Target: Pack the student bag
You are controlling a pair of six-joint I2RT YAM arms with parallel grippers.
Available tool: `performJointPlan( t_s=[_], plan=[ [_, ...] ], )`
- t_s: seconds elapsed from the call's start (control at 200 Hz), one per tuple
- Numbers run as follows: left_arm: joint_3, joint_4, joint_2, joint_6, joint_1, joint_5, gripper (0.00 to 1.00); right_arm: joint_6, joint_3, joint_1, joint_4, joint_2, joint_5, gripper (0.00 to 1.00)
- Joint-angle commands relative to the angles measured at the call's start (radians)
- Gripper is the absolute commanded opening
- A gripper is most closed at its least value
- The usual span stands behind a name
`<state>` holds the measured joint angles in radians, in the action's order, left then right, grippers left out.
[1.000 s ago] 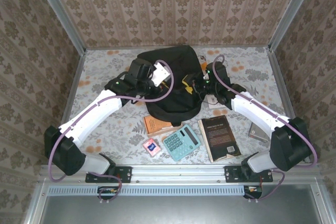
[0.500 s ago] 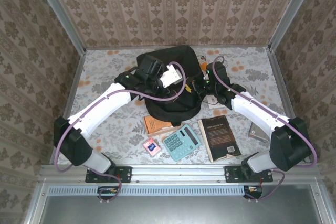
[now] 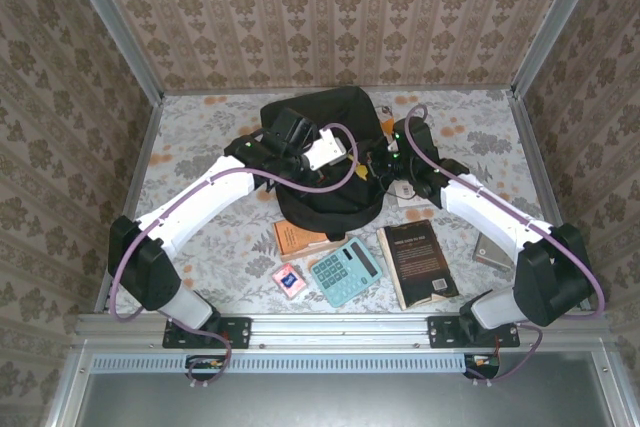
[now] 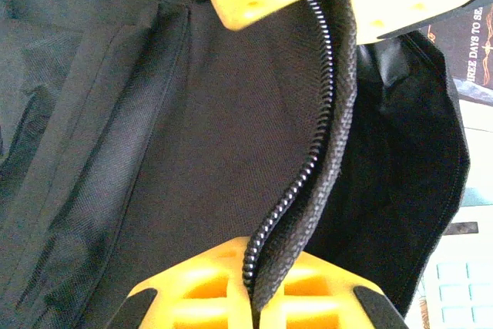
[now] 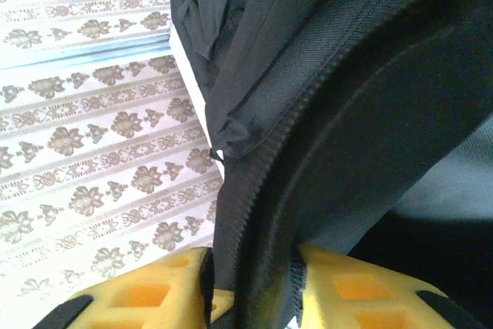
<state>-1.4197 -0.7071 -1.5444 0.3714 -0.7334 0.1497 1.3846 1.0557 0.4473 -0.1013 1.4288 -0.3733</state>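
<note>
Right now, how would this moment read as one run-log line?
left hand: shut on student bag zipper rim | right hand: clamped on bag rim | calculator, dark book: on table, not yet packed

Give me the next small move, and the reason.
Probably lift the zipper rim to widen the mouth of the student bag: the left gripper and right gripper both pinch that rim, the gap beside it looks narrow, and the dark book lies outside.
</note>
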Motion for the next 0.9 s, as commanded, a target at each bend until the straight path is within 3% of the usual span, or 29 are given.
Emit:
performJointPlan(
  t_s=[0.0,0.14,0.285,0.4,0.555,0.695,0.805,0.895],
  plan=[
    [-0.069,0.010,0.019,-0.028,0.012,-0.067,0.00,-0.148,0.106,-0.009,-0.123,-0.022,0.034,0.51],
    [-0.121,0.102,0.052,-0.201,0.086,-0.063,0.00,-0.309,0.099,-0.015,-0.274,-0.146,0.224,0.63],
    [-0.144,0.196,0.082,-0.413,0.208,-0.019,0.00,-0.381,0.025,-0.035,-0.374,-0.259,0.391,0.66],
    [-0.117,0.276,0.117,-0.523,0.271,-0.003,0.00,-0.401,-0.043,-0.045,-0.422,-0.306,0.455,0.66],
    [-0.085,0.356,0.168,-0.658,0.371,0.011,0.00,-0.397,-0.162,-0.047,-0.343,-0.298,0.376,0.66],
    [-0.076,0.357,0.237,-0.697,0.410,-0.088,0.00,-0.421,-0.189,-0.047,-0.253,-0.221,0.247,0.66],
    [-0.080,0.331,0.279,-0.717,0.445,-0.119,0.00,-0.454,-0.140,-0.025,-0.187,-0.121,0.118,0.65],
    [-0.085,0.308,0.297,-0.717,0.456,-0.121,0.00,-0.487,-0.040,0.030,-0.204,0.003,0.087,0.65]
  ],
)
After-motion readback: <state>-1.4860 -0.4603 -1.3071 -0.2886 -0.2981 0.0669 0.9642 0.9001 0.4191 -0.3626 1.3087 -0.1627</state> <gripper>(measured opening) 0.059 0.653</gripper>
